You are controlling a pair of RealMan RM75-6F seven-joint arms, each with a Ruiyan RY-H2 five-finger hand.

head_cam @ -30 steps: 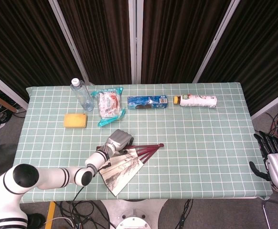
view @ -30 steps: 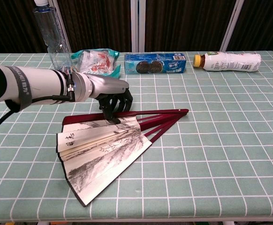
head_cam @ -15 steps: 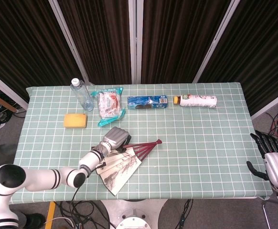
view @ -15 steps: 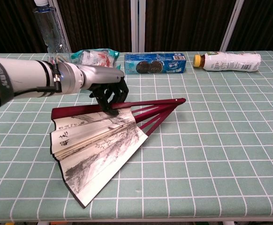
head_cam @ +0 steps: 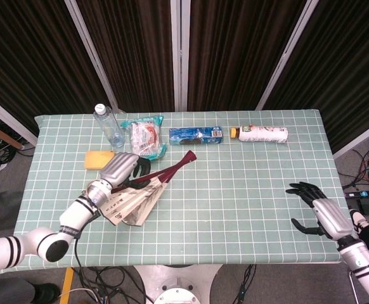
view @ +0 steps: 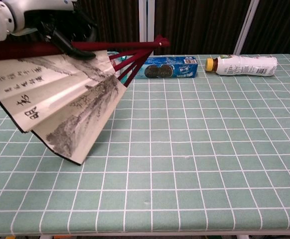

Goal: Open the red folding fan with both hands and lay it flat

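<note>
The left hand (head_cam: 120, 170) grips the fan (view: 60, 102) by its upper red guard and holds it raised off the table (head_cam: 248, 190), on the left side near the sponge (head_cam: 97, 158) and the snack bag (head_cam: 145, 137). The fan is only partly spread: the paper leaf hangs down and toward the robot, while the red ribs run up and away to the pivot end, which points toward the cookie pack (head_cam: 196, 134). So its long axis slants from the left hand out to the table's middle.

The right hand (head_cam: 316, 209) hovers at the table's right front edge, fingers apart and empty, well apart from the fan. Finishing the spread likely calls for the right hand to cross toward the free lower guard at the near edge of the leaf, the edge farthest from the left hand's grip.
</note>
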